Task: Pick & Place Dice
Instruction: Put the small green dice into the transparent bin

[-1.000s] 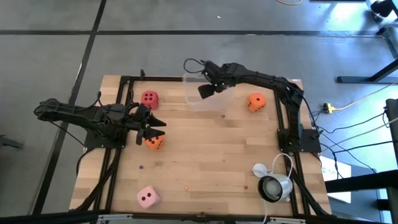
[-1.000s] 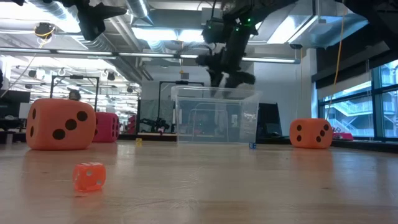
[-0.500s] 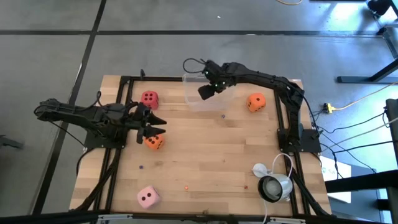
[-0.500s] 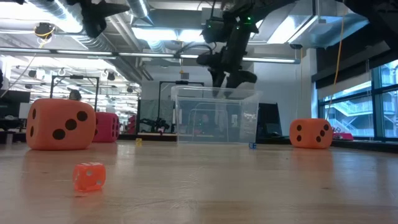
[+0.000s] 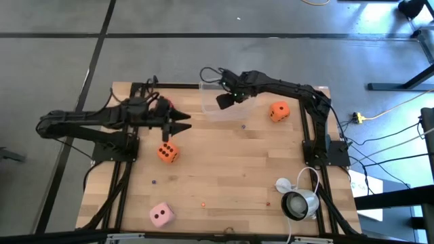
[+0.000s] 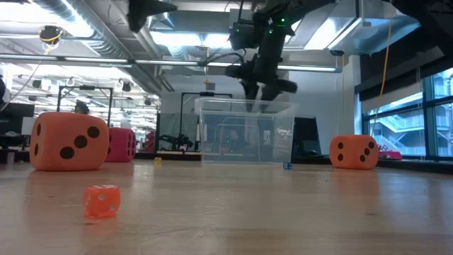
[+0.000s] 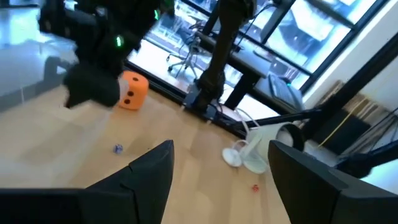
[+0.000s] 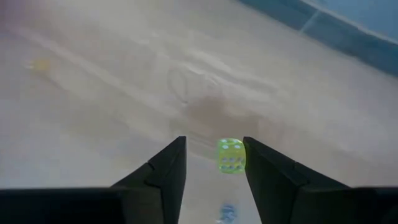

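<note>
Open-plan lab: exposed ceiling ducts [image 6: 78, 32], glass walls [image 6: 407, 117].

Standing on a grey floor [image 5: 61, 61] crossed by dark seams. Glowing overhead: long ceiling lights [image 6: 177, 39] beside silver ducts [image 6: 99, 32]. Letting in daylight through tall windows [image 6: 410, 113]. Sitting near glass: 1 office chair [image 7: 182, 57]. Trailing across the floor: a yellow cable [image 5: 386, 108].
</note>
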Tool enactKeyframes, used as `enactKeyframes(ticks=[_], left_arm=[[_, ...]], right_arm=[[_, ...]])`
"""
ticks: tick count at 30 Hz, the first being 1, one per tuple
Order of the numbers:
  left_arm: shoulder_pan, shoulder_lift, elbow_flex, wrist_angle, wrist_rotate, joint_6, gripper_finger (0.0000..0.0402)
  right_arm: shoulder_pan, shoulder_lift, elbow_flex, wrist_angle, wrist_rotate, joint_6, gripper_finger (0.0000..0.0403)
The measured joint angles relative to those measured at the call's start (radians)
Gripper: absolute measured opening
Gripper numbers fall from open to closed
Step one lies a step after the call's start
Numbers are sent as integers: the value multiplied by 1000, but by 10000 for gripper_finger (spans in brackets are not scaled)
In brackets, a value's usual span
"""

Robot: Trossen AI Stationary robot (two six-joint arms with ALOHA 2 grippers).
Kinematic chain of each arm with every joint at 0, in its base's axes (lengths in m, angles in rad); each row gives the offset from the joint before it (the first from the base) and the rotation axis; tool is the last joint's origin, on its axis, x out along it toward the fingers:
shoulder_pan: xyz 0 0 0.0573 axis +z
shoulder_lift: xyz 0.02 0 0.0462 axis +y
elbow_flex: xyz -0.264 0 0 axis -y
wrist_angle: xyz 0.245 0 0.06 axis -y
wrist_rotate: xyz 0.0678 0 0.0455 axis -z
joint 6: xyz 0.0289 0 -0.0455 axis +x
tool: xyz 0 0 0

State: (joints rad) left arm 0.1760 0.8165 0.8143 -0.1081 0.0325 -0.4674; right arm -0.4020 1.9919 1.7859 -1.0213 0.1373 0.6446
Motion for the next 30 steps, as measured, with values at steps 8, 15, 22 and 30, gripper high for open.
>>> enactKeyframes(ticks=[8, 15, 22, 30], left_arm=[[85, 120, 198, -160, 61, 85, 253], [163, 126, 211, -197, 48, 94, 253], [292, 174, 211, -204, 50, 171, 253], [463, 314, 211, -166, 203, 210, 253]], right_arm=[[2, 1, 2, 62, -78, -149, 156], [4, 0, 3, 71, -84, -185, 153], [-9, -9, 2, 113, -124, -110, 153], [-2, -19, 2, 111, -124, -15, 153]])
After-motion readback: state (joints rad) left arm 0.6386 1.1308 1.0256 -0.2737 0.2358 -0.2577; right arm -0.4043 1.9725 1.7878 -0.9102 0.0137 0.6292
